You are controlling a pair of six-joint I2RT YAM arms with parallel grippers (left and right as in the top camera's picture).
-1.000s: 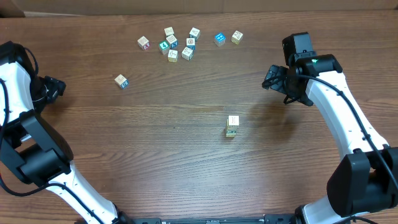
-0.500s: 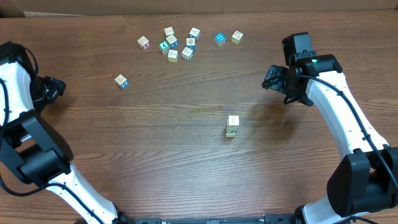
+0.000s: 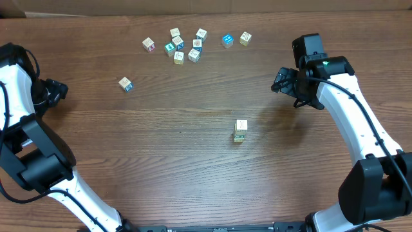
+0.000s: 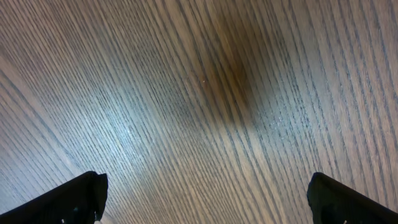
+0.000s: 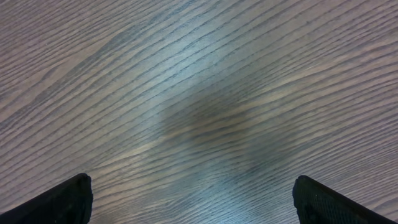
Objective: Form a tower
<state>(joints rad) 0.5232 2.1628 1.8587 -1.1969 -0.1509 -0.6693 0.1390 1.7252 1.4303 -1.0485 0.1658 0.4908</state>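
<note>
1. Overhead: located tower (image 3: pixel 240 131) upright near mid-table, one cube wide, cream face up, well apart from every loose cube. Level count hard to read from straight above; possibly two.
2. Spotted loose picture cubes (image 3: pixel 183 46) clustered along far side of table (image 3: pixel 161 167). Blue cube (image 3: pixel 227 40) and pale cube (image 3: pixel 245 38) at cluster's right end. Single cube (image 3: pixel 125 84) off alone toward left side.
3. Noted right gripper (image 3: pixel 279 82) released, spread wide, grasping nothing. Hovering beyond and to right of tower, near but not touching. Right wrist view: only bare wood grain between fingertips (image 5: pixel 62 202).
4. Noted left gripper (image 3: pixel 59 89) likewise released and empty, at left edge, well apart from tower. Left wrist view equally bare.
5. Judged step in hand: fetch next cube. Probably best done with right arm, going for blue cube or pale cube. Both lie closest to it and look isolated enough for clean finger entry.
6. Approach from above, straddle two opposite flat faces, square up to cube, close fully before lifting.
7. For placing: come in high over tower, descend straight, align edges with cream face. Release only once seated, then withdraw vertically. Sideways brush likely to topple so narrow a stack.
8. Keep left arm clear of tower meanwhile.
</note>
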